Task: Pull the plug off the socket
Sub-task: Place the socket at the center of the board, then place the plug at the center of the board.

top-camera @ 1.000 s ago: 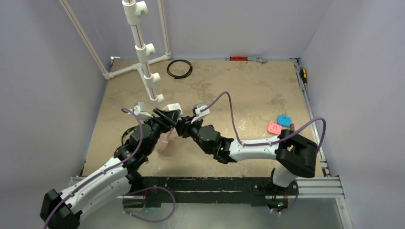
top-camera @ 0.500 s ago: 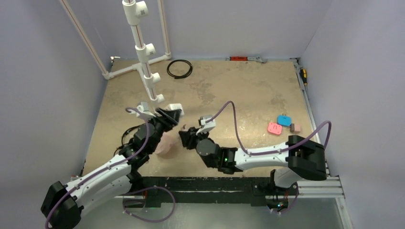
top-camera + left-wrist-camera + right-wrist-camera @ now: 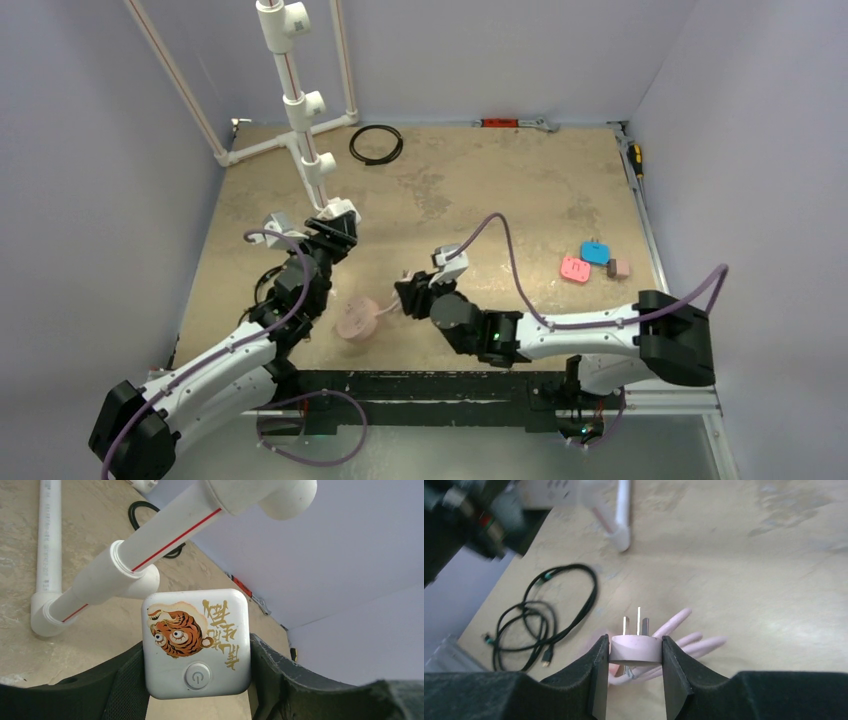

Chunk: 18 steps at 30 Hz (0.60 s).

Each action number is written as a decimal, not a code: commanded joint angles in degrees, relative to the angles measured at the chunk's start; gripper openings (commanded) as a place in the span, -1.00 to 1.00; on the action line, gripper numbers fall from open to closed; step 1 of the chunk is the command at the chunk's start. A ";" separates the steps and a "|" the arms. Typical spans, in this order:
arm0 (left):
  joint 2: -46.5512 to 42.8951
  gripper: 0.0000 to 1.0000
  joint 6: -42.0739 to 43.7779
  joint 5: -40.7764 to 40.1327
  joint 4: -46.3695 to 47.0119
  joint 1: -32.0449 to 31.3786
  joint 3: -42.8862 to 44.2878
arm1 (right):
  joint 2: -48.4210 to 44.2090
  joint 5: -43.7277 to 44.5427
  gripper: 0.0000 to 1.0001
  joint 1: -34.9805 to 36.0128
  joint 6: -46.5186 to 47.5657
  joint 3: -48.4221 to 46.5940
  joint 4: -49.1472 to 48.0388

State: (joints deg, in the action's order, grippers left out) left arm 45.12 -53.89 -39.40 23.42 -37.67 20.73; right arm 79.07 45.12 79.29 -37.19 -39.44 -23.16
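My left gripper (image 3: 336, 222) is shut on the socket (image 3: 341, 210), a white cube. In the left wrist view its face with a tiger sticker and a power button (image 3: 196, 642) sits between my fingers (image 3: 122, 680). My right gripper (image 3: 408, 297) is shut on the plug (image 3: 635, 648), a flat round pink disc whose three bare metal prongs point away. The plug is apart from the socket, which shows blurred at the top left of the right wrist view (image 3: 551, 492). The plug's pink cable (image 3: 355, 320) leads to a round pink thing between the arms.
A white PVC pipe stand (image 3: 300, 100) rises right behind the left gripper, close to the socket (image 3: 150, 555). A black cable coil (image 3: 376, 143) lies near the back wall. Small pink (image 3: 574, 268) and blue (image 3: 596, 252) blocks lie at the right.
The grippers were together at mid-table. Now the left one has moved back and left with the socket, and the right one has drawn toward the near edge with the plug, uncovering the round pink thing on the plug's cable.
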 commanded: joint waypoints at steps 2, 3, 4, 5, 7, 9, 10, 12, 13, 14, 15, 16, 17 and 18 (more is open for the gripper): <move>0.67 -1.00 3.39 7.90 -1.76 -0.09 4.98 | -10.05 3.41 -1.00 -7.59 7.08 0.85 3.00; 1.39 -1.00 3.88 9.63 -2.62 -0.12 5.55 | -11.43 3.04 -1.00 -9.35 7.70 0.70 4.73; 2.18 -1.00 4.04 11.35 -2.91 -0.11 5.85 | -13.13 2.39 -1.00 -11.24 8.66 0.96 5.68; 2.89 -1.00 4.07 12.61 -2.97 -0.07 5.94 | -14.76 1.77 -1.00 -13.05 9.57 1.40 6.33; 5.13 -1.00 3.92 15.41 -2.33 -0.12 5.92 | -17.92 1.22 -1.00 -17.35 10.95 2.11 8.70; 7.77 -1.00 3.22 18.28 -1.05 -0.19 5.50 | -20.56 -0.15 -1.00 -21.81 11.29 2.90 11.47; 9.23 -1.00 2.63 19.52 0.64 -0.21 5.07 | -21.70 -1.33 -1.00 -24.06 11.24 3.80 12.50; 12.51 -1.00 1.85 21.80 3.36 -0.49 4.42 | -23.69 -3.28 -1.00 -28.20 10.82 5.66 13.78; 14.56 -1.00 1.39 22.61 4.23 -0.72 4.26 | -24.45 -4.62 -1.00 -30.14 10.45 6.58 14.17; 16.03 -1.00 1.16 23.36 5.37 -1.09 4.15 | -25.09 -5.95 -1.00 -32.38 10.13 7.66 14.20; 17.34 -1.00 1.12 23.74 6.08 -1.64 4.07 | -25.44 -7.55 -1.00 -34.45 9.81 8.64 13.82; 18.43 -1.00 1.19 23.76 6.45 -2.44 4.08 | -25.61 -9.24 -1.00 -36.91 9.51 9.62 13.43; 19.43 -1.00 1.48 23.61 6.67 -3.26 4.01 | -25.44 -11.34 -1.00 -39.51 9.00 10.46 12.88; 20.25 -1.00 1.74 23.44 6.69 -4.06 3.93 | -24.91 -13.41 -1.00 -41.97 8.59 11.00 12.42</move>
State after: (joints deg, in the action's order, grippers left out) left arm 63.02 -51.90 -18.96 23.38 -39.09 24.32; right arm 54.13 40.10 44.07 -27.66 -30.92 -10.59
